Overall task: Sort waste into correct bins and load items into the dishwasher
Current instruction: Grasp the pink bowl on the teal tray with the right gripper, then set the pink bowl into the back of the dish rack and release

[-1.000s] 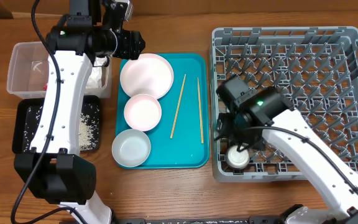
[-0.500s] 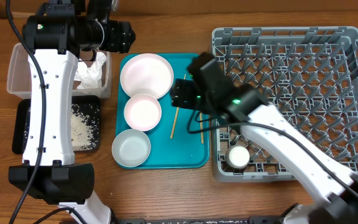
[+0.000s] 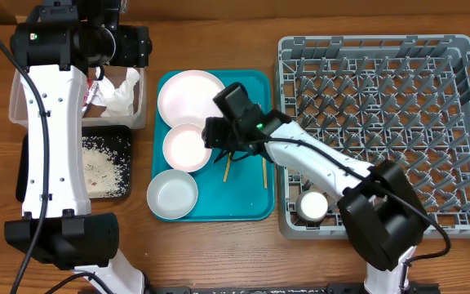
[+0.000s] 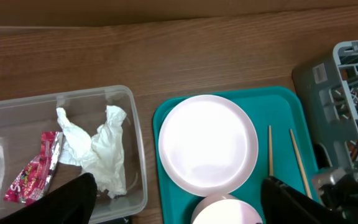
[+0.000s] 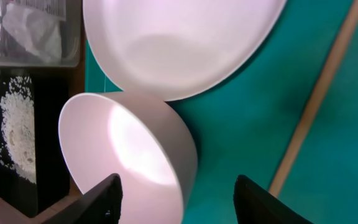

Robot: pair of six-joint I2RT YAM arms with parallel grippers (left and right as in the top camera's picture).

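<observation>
Overhead, the round white bowl (image 3: 187, 147) is seen at the left middle of the large teal plastic tray (image 3: 247, 196), with the right fingers (image 5: 104, 196) about half open close over it. The left fingers (image 4: 73, 199) are held wide and empty beyond the tray's far left corner, by the clear rectangular plastic tub (image 4: 17, 124).

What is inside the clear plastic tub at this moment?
In the clear tub lie crumpled white napkins and a red snack wrapper. The tub's near end falls below the left wrist view, and the left arm covers part from overhead, so anything there is unseen.
</observation>
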